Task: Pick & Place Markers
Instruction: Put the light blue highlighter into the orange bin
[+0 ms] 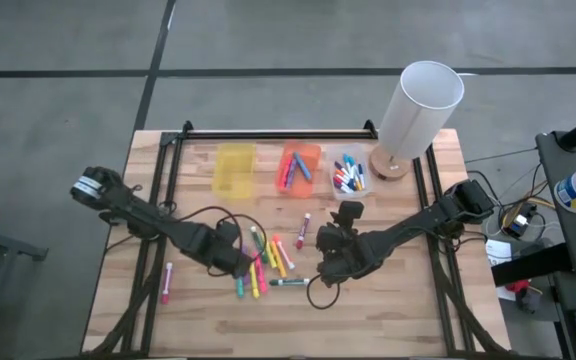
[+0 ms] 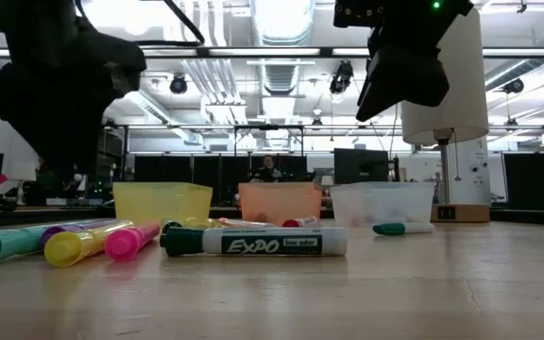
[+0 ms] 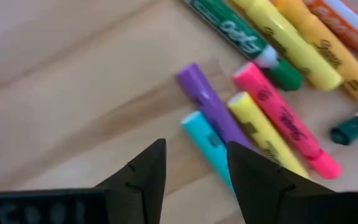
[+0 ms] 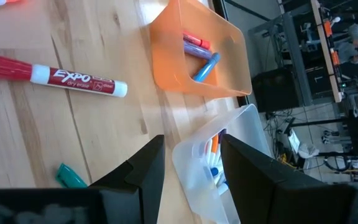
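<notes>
Some markers (image 1: 259, 262) binned, many still loose.
Left gripper (image 3: 194, 168) and right gripper (image 4: 191, 163) hover open, both empty.

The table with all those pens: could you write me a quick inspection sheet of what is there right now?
Surface: wooden table, bare wood at the front.
Job's things: loose markers piled mid-table; a pink marker lies apart near the left edge, a red marker lies near the bins.
Clutter: yellow bin looks empty; orange bin and clear bin hold markers; tall white cylinder stands at the back right.
Grippers: left gripper open over the pile, holding nothing; right gripper open, empty, near the clear bin.
Cables: black cable loops along both arms.
Surroundings: grey floor, equipment to the right.
</notes>
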`<control>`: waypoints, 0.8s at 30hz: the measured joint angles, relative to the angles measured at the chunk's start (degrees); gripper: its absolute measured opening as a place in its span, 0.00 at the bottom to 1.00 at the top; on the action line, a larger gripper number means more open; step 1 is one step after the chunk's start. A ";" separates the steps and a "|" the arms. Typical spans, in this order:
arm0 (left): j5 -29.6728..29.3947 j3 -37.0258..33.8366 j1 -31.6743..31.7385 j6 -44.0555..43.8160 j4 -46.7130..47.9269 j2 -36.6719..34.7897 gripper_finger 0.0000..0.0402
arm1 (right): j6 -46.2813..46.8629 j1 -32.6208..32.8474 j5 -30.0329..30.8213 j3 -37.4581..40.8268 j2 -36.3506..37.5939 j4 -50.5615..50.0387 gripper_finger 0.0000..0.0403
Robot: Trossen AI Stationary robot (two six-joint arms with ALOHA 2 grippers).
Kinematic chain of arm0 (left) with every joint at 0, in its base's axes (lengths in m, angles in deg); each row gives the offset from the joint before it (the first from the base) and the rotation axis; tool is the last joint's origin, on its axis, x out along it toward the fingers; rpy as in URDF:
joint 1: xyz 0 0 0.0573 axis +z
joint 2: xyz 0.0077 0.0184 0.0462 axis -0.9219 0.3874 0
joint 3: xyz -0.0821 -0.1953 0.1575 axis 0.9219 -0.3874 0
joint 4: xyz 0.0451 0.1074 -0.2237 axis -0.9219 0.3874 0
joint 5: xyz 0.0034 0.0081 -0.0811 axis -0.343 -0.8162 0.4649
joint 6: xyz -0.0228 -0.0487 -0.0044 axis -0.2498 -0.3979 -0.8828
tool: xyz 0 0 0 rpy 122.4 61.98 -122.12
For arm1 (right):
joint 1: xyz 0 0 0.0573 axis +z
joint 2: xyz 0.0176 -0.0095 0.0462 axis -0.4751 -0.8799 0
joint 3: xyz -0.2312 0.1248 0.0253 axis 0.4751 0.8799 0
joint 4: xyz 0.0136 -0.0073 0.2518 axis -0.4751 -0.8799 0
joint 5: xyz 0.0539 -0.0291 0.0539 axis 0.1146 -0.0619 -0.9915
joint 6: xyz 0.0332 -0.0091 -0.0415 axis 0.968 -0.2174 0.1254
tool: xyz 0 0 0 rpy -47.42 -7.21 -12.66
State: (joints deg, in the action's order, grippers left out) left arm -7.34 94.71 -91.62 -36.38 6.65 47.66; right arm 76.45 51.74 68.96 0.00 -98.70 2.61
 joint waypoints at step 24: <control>1.71 -1.56 -1.96 -4.03 -7.66 7.82 0.41 | -0.04 0.00 0.13 0.00 0.00 0.06 0.37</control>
State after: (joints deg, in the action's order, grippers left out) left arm -5.63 93.15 -93.58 -40.41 -1.01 55.48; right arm 76.41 51.74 69.10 0.00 -98.70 2.67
